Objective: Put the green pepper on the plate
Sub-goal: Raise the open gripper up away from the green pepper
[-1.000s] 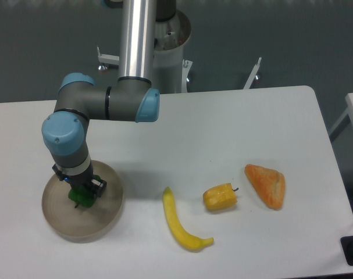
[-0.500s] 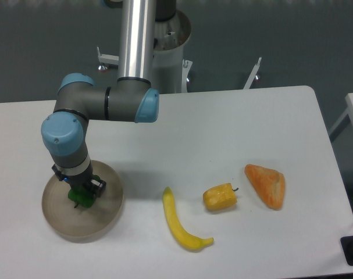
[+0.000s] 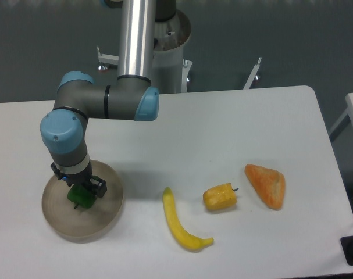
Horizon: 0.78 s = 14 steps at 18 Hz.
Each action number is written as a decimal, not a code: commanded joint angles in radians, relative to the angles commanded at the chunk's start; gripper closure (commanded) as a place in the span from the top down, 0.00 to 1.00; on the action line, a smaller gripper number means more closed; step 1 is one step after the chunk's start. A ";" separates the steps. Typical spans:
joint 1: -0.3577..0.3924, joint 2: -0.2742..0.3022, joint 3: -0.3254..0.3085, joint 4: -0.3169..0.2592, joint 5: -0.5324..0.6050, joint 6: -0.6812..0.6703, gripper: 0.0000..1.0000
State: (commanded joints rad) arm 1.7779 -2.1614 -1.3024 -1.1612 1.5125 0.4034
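The green pepper (image 3: 79, 197) sits low over the left-middle of the beige plate (image 3: 104, 219), at the table's front left. My gripper (image 3: 82, 192) points straight down onto the pepper, with a black finger (image 3: 99, 186) showing on the pepper's right side. The wrist hides the other finger and the jaws' gap. The frame does not show whether the pepper rests on the plate or hangs just above it.
A long yellow banana-shaped item (image 3: 179, 222) lies right of the plate. Further right are a yellow blocky pepper (image 3: 219, 197) and an orange wedge (image 3: 266, 185). The arm's base column (image 3: 136, 40) stands at the table's back edge.
The arm has barely moved over the plate. A little more of the green pepper shows under the gripper.
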 joint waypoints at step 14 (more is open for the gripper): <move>0.208 0.150 -0.080 -0.020 0.097 0.428 1.00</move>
State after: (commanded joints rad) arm 1.9862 -2.0111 -1.3821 -1.1811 1.6091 0.8311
